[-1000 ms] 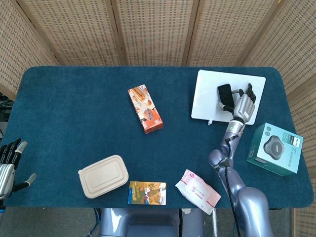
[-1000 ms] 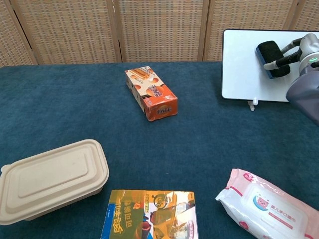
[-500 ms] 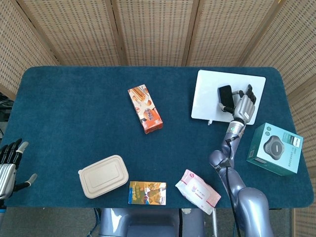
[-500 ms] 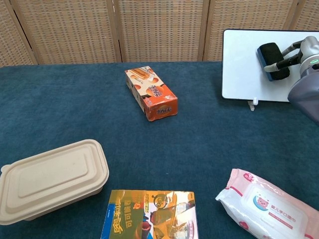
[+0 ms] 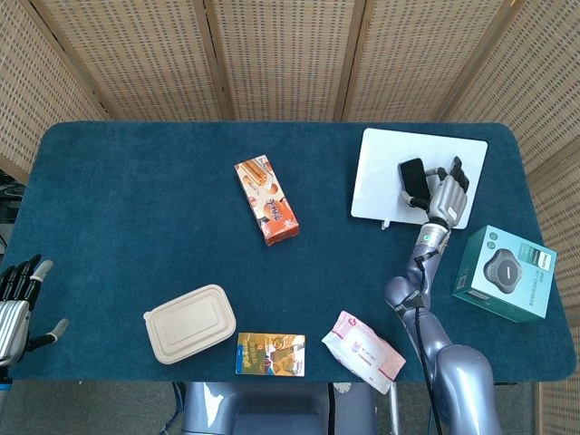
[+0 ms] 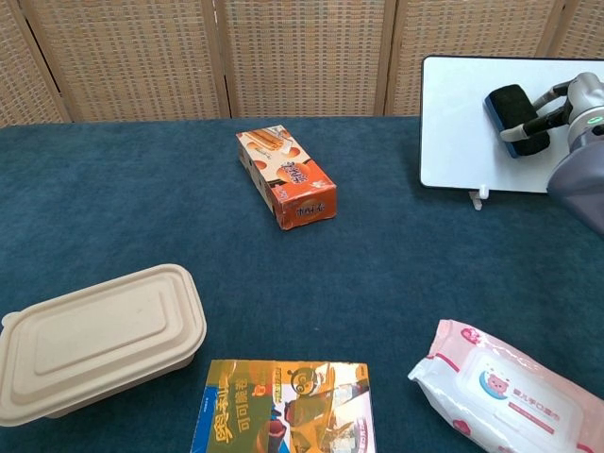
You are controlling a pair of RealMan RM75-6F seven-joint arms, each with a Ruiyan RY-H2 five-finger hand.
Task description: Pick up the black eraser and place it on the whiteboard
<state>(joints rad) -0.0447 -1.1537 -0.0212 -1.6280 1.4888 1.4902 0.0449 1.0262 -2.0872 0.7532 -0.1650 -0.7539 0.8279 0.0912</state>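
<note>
The black eraser (image 5: 413,179) (image 6: 512,114) lies on the white whiteboard (image 5: 381,172) (image 6: 453,123) at the table's far right. My right hand (image 5: 441,193) (image 6: 578,102) is at the eraser's right side, over the board. Two of its fingers (image 6: 534,107) lie across the eraser and still pinch it, while the others are spread. My left hand (image 5: 13,306) hovers at the table's near-left edge, fingers apart and holding nothing; the chest view does not show it.
An orange snack box (image 5: 266,200) lies mid-table. A beige lidded container (image 5: 189,323), a colourful flat packet (image 5: 270,353) and a pink wipes pack (image 5: 363,351) line the front. A teal box (image 5: 505,273) sits right of my right arm.
The eraser and my right hand's fingers have barely moved on the whiteboard. My left hand has barely moved.
</note>
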